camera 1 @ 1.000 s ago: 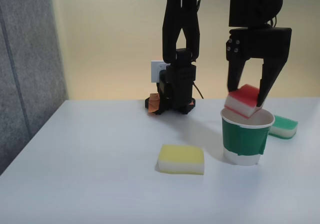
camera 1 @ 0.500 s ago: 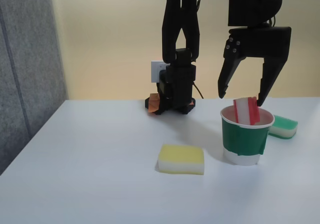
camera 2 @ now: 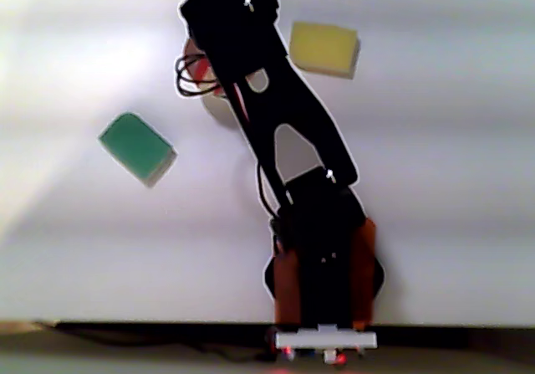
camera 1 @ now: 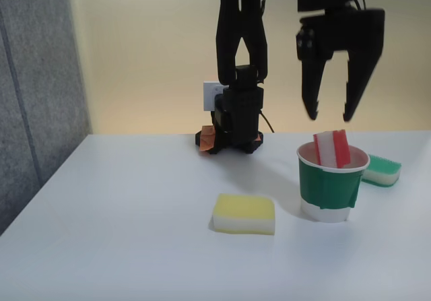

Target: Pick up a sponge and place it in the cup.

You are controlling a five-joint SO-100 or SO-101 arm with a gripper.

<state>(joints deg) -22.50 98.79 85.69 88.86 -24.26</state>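
Fixed view is showing the sponge [camera 1: 332, 149] standing on its edge inside the cup [camera 1: 328, 186], red layer to the right, its top part sticking out above the rim. The cup is sitting right of the middle of the tabletop [camera 1: 135, 207]. The gripper [camera 1: 329, 118] is hanging above the cup with its fingers spread apart and holding nothing, so I judge the placing as done; only pulling the arm away is remaining. A yellow sponge [camera 1: 244, 214] is lying near the middle, a green sponge [camera 1: 382, 170] behind the cup.

Other view, from above, is blurred: the arm [camera 2: 276, 115] is covering the cup, and the fingers cannot be judged there.
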